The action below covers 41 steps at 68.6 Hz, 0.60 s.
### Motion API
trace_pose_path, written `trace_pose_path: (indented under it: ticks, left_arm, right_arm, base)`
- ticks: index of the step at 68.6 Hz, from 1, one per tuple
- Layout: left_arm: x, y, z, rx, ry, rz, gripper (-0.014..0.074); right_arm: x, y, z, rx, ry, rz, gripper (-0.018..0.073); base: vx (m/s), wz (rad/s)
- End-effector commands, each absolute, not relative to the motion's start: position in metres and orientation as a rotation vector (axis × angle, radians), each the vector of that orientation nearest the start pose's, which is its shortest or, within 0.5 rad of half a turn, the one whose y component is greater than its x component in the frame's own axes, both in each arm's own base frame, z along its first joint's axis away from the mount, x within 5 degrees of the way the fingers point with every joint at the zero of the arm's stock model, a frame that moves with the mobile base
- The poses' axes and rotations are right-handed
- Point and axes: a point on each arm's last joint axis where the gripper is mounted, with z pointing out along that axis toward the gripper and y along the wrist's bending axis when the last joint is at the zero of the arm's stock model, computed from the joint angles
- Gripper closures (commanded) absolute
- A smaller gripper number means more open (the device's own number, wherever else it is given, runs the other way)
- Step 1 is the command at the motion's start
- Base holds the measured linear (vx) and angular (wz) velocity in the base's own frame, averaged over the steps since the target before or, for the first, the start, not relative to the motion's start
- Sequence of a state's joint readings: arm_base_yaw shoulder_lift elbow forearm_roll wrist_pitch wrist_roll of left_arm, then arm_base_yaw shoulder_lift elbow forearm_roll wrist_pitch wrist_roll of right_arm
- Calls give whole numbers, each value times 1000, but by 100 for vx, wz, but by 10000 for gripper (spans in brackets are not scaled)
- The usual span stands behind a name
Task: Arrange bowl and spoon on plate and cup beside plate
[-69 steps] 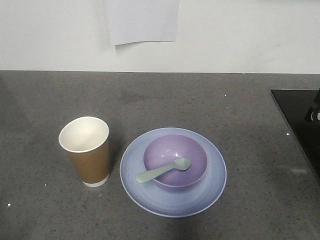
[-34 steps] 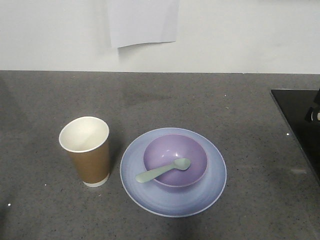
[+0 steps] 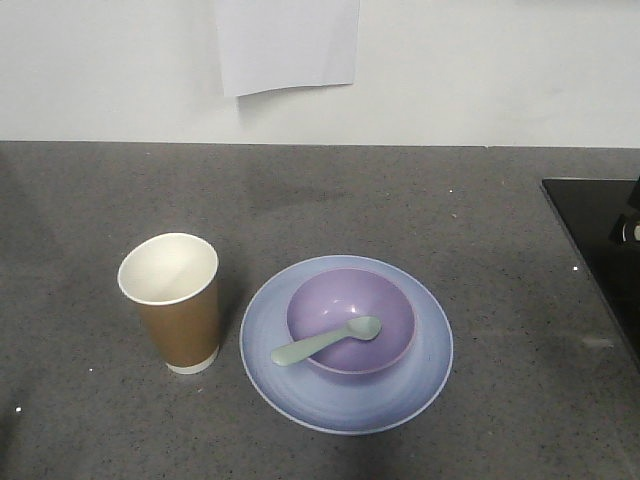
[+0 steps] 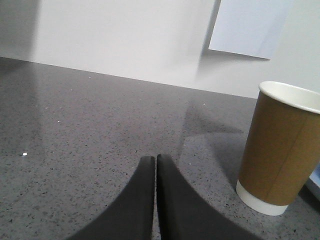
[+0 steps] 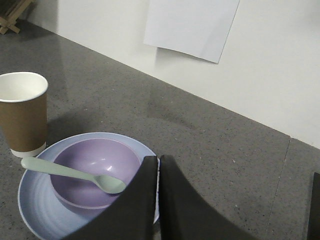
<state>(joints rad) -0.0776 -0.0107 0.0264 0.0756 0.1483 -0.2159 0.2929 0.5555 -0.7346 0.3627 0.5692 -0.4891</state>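
The lavender bowl [image 3: 351, 320] sits on the pale blue plate [image 3: 300, 395] in the front view. A mint spoon [image 3: 325, 341] lies in the bowl, its handle over the left rim. The brown paper cup [image 3: 175, 300] stands upright just left of the plate. In the left wrist view my left gripper [image 4: 156, 159] is shut and empty, low over the counter to the left of the cup [image 4: 280, 155]. My right gripper [image 5: 159, 159] is shut and empty, high up, well to the right of the plate. Only my right gripper shows in the front view.
The grey speckled counter [image 3: 400, 200] ends at a white wall with a sheet of paper [image 3: 287, 42] hanging on it. A black panel [image 3: 600, 230] lies at the counter's right edge. A wooden object [image 5: 12, 12] shows at the far left of the right wrist view.
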Motion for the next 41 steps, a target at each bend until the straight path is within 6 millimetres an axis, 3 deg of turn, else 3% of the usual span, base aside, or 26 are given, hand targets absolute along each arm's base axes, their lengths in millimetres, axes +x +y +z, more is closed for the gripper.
trace_pose_path:
  ticks: [1, 41]
  left_arm:
    - [57, -4, 191, -52, 1575, -179, 603]
    - [56, -5, 195, -46, 1532, -182, 603]
  right_arm:
    - [95, 45, 381, -517, 1680, 246, 561]
    - [95, 45, 381, -517, 1680, 246, 561]
  base:
    - [0, 0]
    - [0, 0]
